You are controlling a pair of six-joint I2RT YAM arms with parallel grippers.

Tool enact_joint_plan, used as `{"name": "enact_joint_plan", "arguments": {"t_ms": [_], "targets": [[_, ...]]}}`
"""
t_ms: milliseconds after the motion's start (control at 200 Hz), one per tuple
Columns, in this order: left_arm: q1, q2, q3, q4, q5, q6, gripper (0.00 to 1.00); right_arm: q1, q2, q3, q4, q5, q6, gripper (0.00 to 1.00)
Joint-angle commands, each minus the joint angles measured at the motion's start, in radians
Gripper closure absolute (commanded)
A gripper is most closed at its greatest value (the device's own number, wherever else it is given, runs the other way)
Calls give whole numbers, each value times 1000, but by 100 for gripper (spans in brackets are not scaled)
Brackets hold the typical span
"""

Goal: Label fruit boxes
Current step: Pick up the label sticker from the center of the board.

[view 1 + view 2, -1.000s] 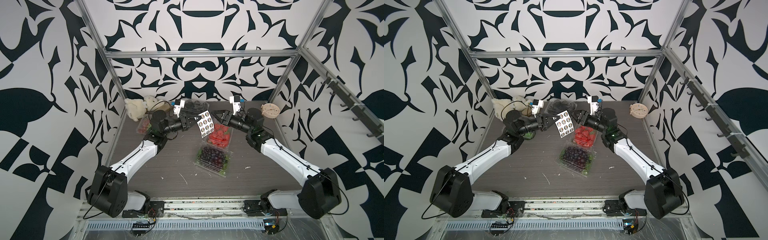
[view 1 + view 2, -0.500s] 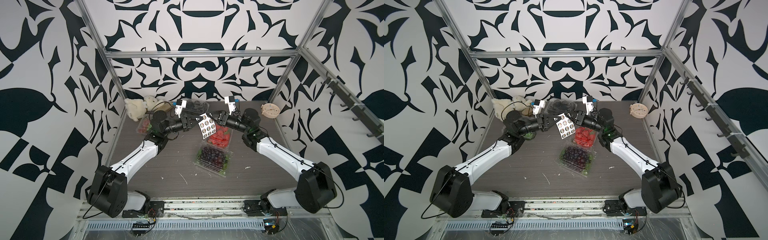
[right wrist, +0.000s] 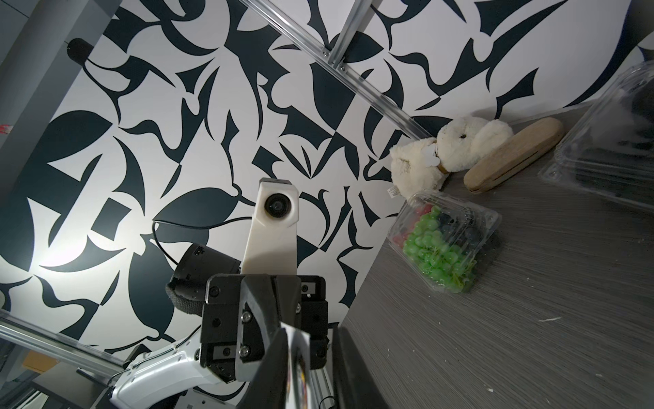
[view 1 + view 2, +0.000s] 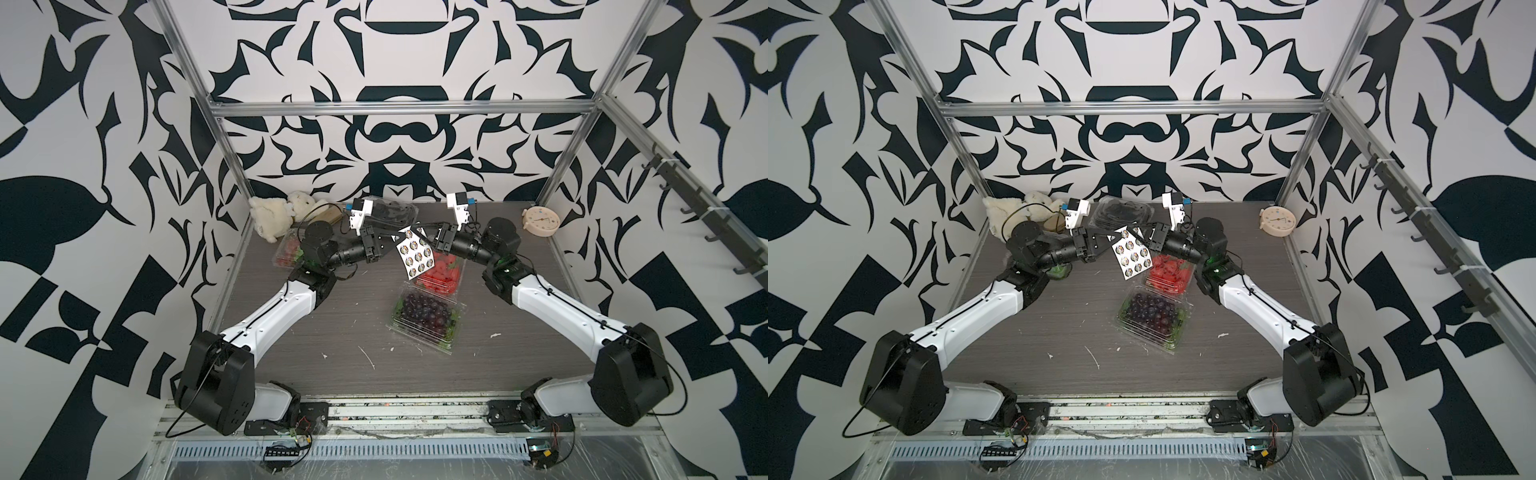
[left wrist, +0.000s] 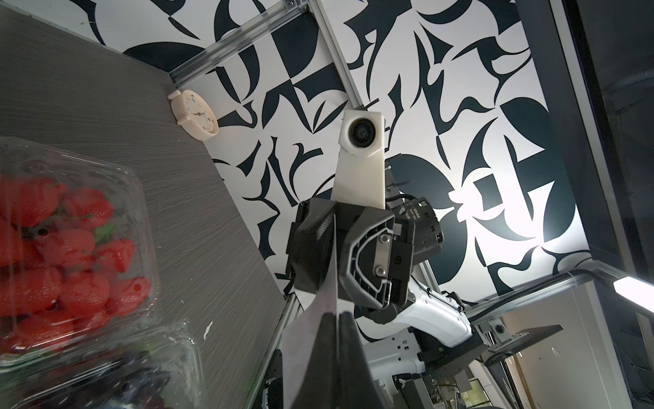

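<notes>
Changed: my right claw has come in from the right and narrowed around the upper edge of the sticker sheet, with a gap still showing beside it. My left claw stays clamped on that sheet at frame centre, so peeling a label looks to be next. Count: four fruit boxes, namely the strawberry box and dark-grape box at centre, the black-berry box at upper centre and the mixed box left of centre; one sheet; two claws.

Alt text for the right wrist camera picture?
The left gripper faces the camera, pinching a sticker sheet that stands between the open jaws of the right gripper. A clear box of green grapes and berries sits near a plush toy.
</notes>
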Motion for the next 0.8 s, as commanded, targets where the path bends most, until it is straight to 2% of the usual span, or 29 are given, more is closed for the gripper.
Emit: {"name": "enact_joint_plan", "arguments": {"t_ms": [0, 435, 510, 590, 800], "targets": [[-3, -10, 26, 28, 9, 4, 100, 9, -43, -5, 69, -23, 4, 73], [-3, 6, 29, 43, 18, 2, 100, 10, -38, -22, 132, -50, 46, 76], [-3, 2, 32, 49, 27, -2, 100, 8, -39, -16, 124, -51, 42, 69], [-3, -2, 42, 47, 48, 0, 100, 0, -41, -5, 103, -57, 29, 68], [-3, -27, 87, -98, 77, 106, 100, -10, -38, 12, 107, -102, 34, 71]]}}
